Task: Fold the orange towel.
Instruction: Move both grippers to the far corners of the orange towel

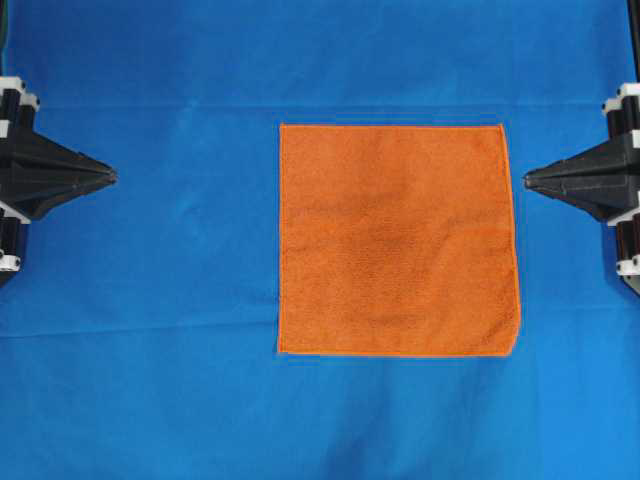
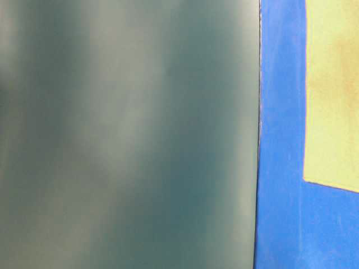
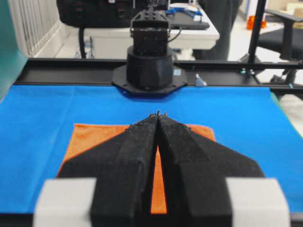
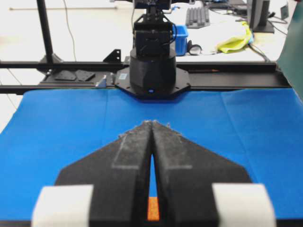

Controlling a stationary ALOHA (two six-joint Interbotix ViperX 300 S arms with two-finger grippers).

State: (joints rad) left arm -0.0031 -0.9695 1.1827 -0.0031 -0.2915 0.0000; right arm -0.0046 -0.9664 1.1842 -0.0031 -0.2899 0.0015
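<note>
The orange towel (image 1: 398, 240) lies flat and unfolded, a full square, on the blue cloth a little right of centre. In the left wrist view the orange towel (image 3: 92, 137) shows beyond and between the fingers. My left gripper (image 1: 113, 175) hovers at the left edge, well clear of the towel, shut with its tips touching (image 3: 158, 115) and nothing held. My right gripper (image 1: 527, 181) sits just off the towel's right edge, also shut and empty (image 4: 151, 123). A sliver of orange towel (image 4: 153, 209) shows under it.
A large blue cloth (image 1: 160, 300) covers the whole table. The opposite arm's base stands at the far table edge in each wrist view (image 3: 149, 61) (image 4: 152, 61). The table-level view is mostly blocked by a blurred grey-green surface (image 2: 129, 134).
</note>
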